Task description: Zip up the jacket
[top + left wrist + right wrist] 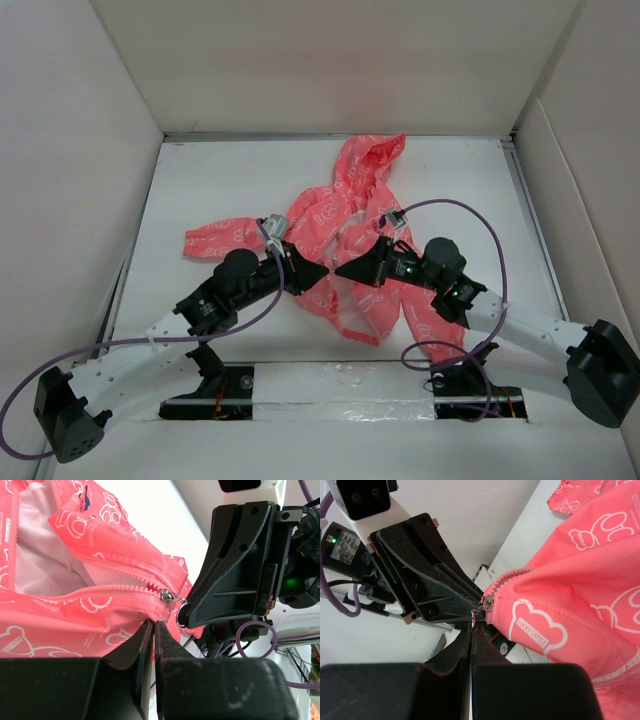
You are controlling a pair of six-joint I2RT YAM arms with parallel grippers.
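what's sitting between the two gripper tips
The zipper slider, at the bottom end of the jacket's zip; both wrist views show it, the top view only pink fabric.

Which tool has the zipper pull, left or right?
The right tool, shut on the small metal zipper pull. The left tool instead pinches the hem of the coral-pink hooded jacket beside the slider.

One coral-pink thin-fabric hooded jacket (350, 215); one small silver metal zipper slider (166, 595); two black grippers: left gripper (322, 273), right gripper (341, 269).
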